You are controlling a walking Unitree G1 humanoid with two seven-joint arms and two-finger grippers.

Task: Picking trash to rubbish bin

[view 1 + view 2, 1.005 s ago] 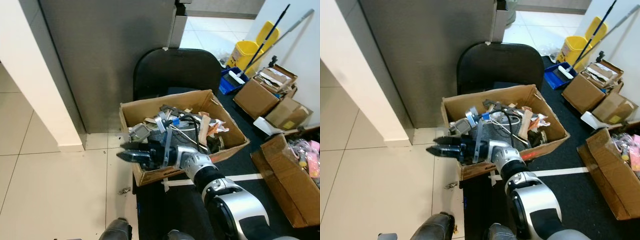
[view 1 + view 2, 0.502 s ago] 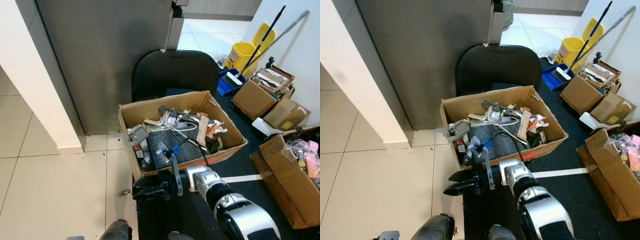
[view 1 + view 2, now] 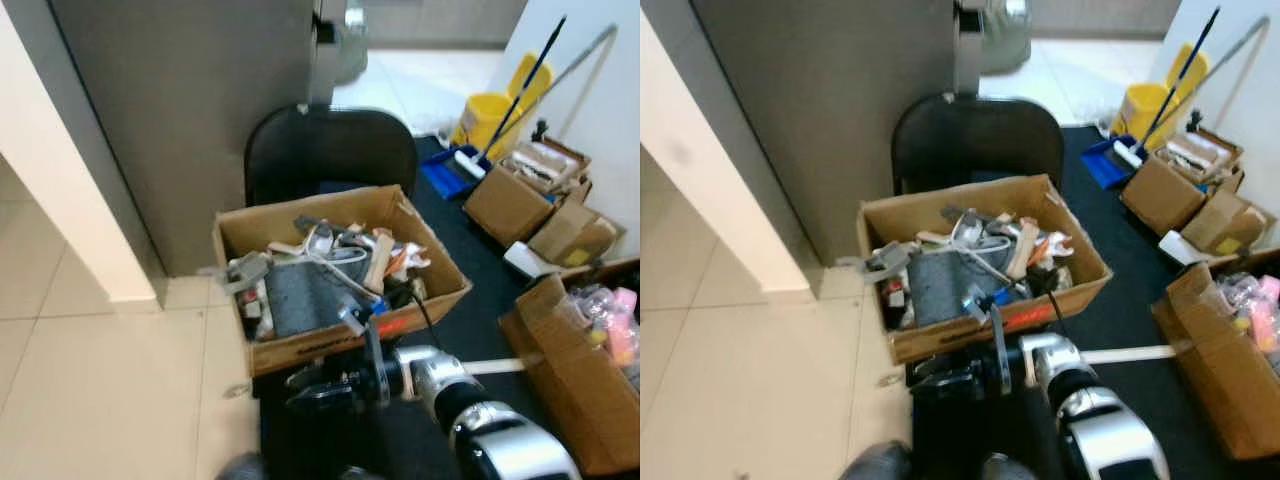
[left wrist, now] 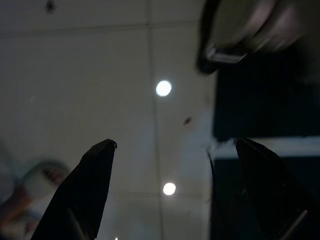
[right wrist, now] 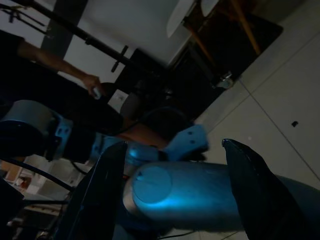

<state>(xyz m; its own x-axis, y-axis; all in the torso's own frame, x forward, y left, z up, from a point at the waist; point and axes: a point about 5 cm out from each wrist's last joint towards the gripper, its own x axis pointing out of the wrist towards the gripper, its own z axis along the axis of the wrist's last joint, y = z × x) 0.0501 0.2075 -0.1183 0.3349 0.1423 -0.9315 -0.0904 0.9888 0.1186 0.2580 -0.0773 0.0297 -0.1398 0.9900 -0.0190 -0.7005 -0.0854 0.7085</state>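
My right gripper [image 3: 297, 388] is held low in front of the cardboard box [image 3: 300, 350] of mixed trash, over the dark mat's left edge, pointing left. Its black fingers [image 5: 107, 190] are open with nothing between them; beyond them the right wrist view shows my own silver body. A small dark scrap [image 3: 237, 362] lies on the pale tiles beside the box's front left corner. My left gripper [image 4: 176, 144] is open above the tiled floor at the mat's edge. A rounded grey-green bag [image 3: 1005, 20] stands far back behind the grey wall.
A black chair [image 3: 330, 150] stands behind the box against the grey wall [image 3: 180, 110]. More cardboard boxes [image 3: 575, 370] line the right side, with a yellow mop bucket [image 3: 492, 110] beyond. Pale floor tiles [image 3: 100, 390] spread to the left. A person's hand [image 5: 93, 90] appears in the right wrist view.
My right arm has dropped from the box's front left corner to below its front edge. The camera has shifted and the picture is now blurred.
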